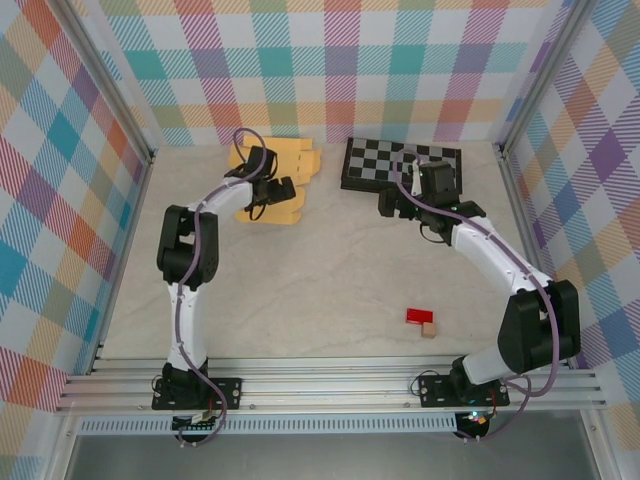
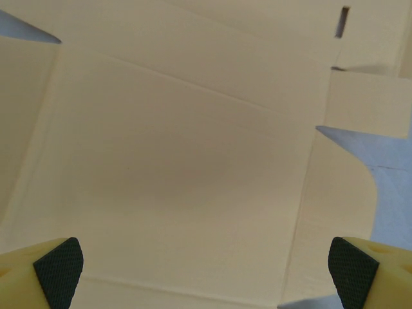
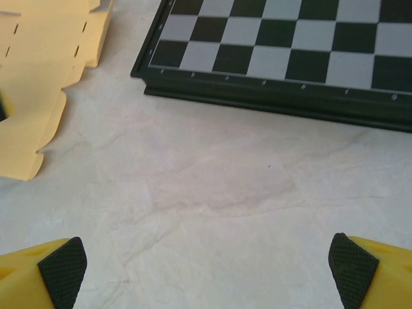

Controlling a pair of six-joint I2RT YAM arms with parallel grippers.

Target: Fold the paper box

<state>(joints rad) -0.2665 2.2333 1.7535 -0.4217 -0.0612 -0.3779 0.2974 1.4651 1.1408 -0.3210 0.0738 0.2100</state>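
**Both arms at the far end, paper box lying flat**

From where I stand, the paper box (image 1: 298,160) is a flat yellow-orange sheet with notched flaps. It lies on the pale marbled table (image 1: 320,270) near the far wall, left of centre. The left arm reaches out over it, and the left gripper (image 2: 206,267) hangs above the sheet with its jaws spread wide and nothing between them. In the left wrist view the black pads (image 2: 59,273) sit at the two bottom corners. Plain cardboard runs between them, crossed by faint crease lines, with a small slot (image 2: 343,21) cut near the top right. I cannot tell whether the fingertips touch the card.

The right arm stretches toward the far right, where the black-and-white checkerboard (image 1: 365,165) lies flat just beside the sheet but apart from it. The right gripper (image 3: 206,270) is also wide open and empty. It is poised over bare table, with the board's near edge ahead of it and the jagged edge of the sheet off to its left.

Well apart from all this, nearer the right arm's base, a small red block (image 1: 418,316) sits right beside a tan block (image 1: 429,330). Bright plaid walls (image 1: 60,200) close in the table on three sides.
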